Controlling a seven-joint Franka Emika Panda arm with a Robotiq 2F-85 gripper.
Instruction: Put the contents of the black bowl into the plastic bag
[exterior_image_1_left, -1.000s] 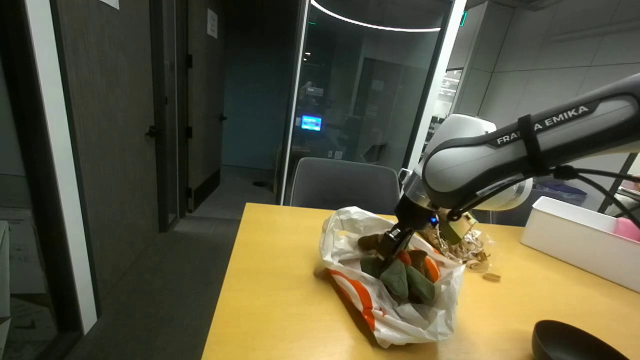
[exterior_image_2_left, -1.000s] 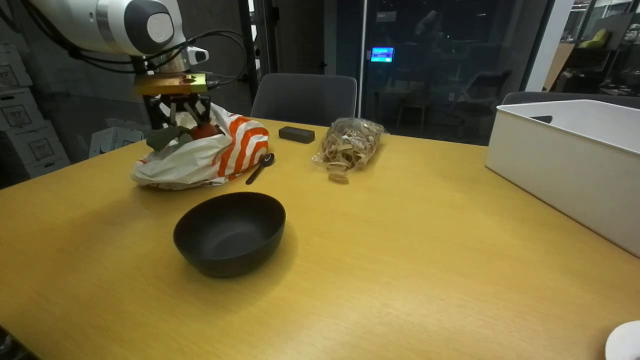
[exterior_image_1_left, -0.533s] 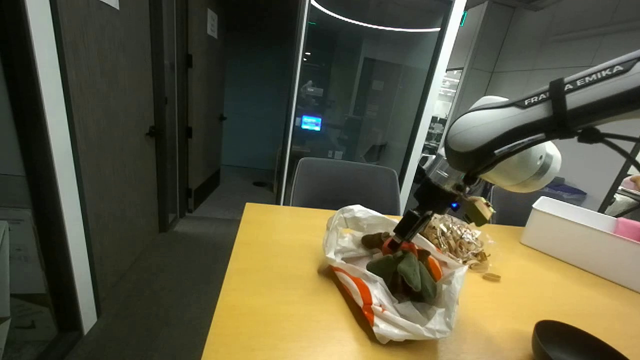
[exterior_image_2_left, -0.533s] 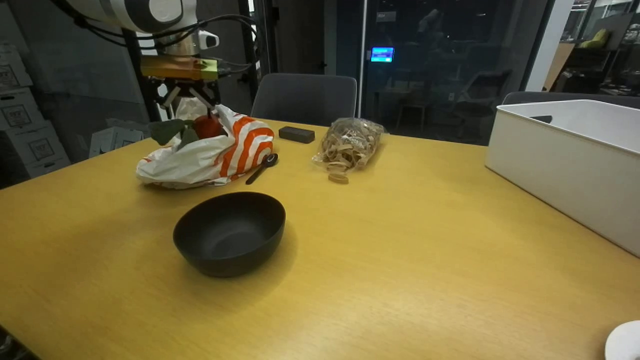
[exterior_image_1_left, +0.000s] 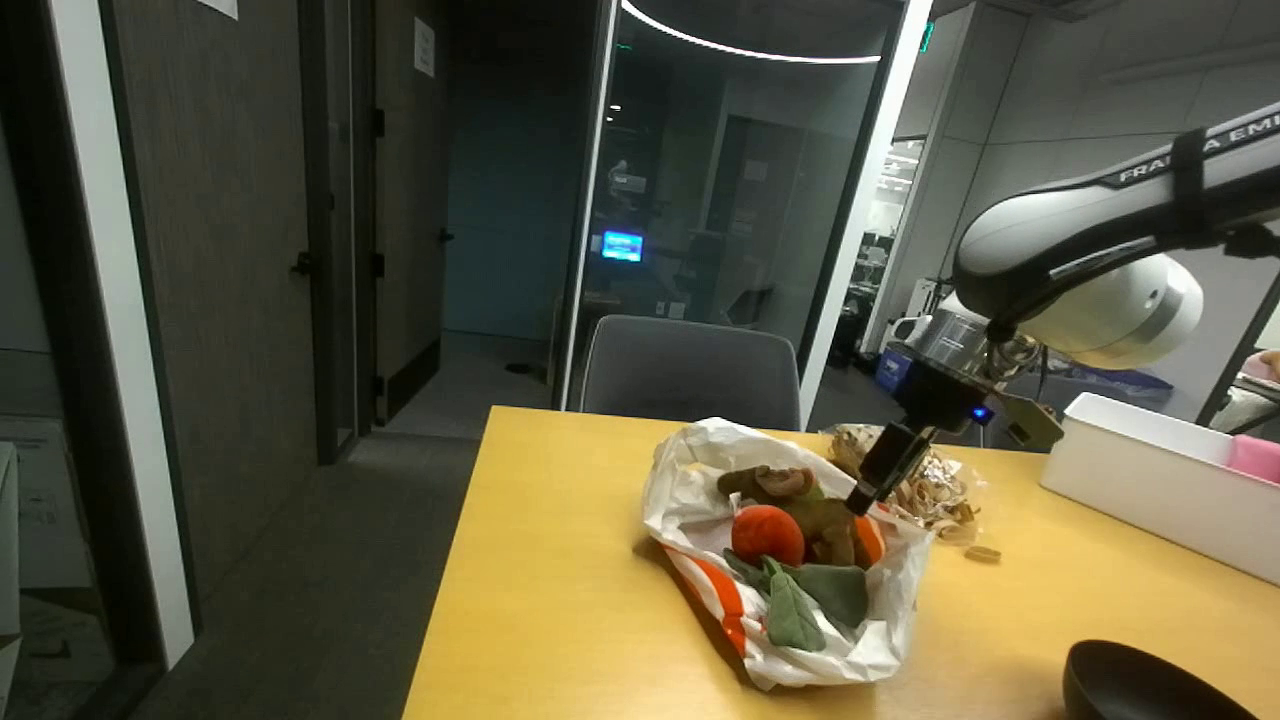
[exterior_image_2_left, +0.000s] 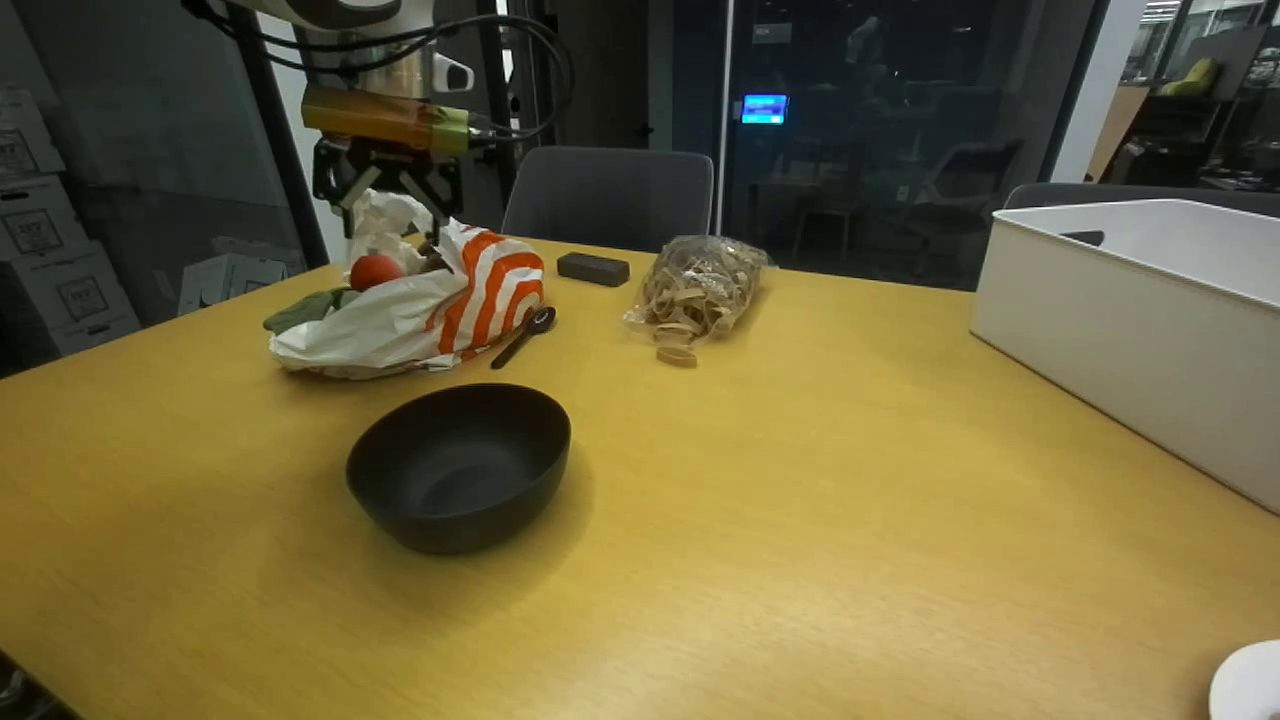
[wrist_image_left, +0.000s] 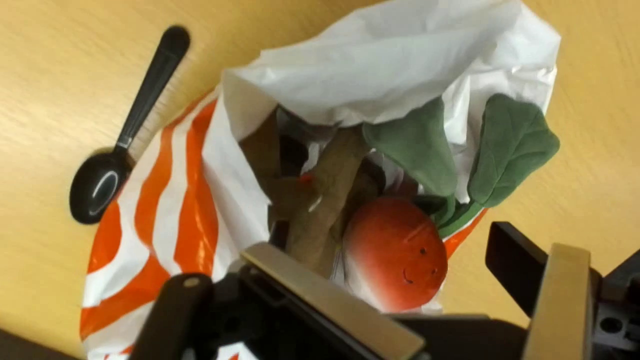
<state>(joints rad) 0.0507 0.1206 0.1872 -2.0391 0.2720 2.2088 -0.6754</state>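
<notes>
The black two-fingered gripper hangs over the crinkled white plastic bag with orange print, its jaws spread wide. Inside the bag lie the brown, lumpy, soft-looking toy and, beside it, a round red toy with a smiling face and flat green leaves. A glossy black spoon lies just beside the bag, and the plain black round bowl stands upright on the yellow table.

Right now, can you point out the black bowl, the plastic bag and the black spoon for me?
Black bowl (exterior_image_2_left: 459, 468), in an exterior view: on its inside surface.
Plastic bag (exterior_image_2_left: 400, 325), in an exterior view: on its white outer side.
Black spoon (wrist_image_left: 134, 120), in the wrist view: on its handle.
</notes>
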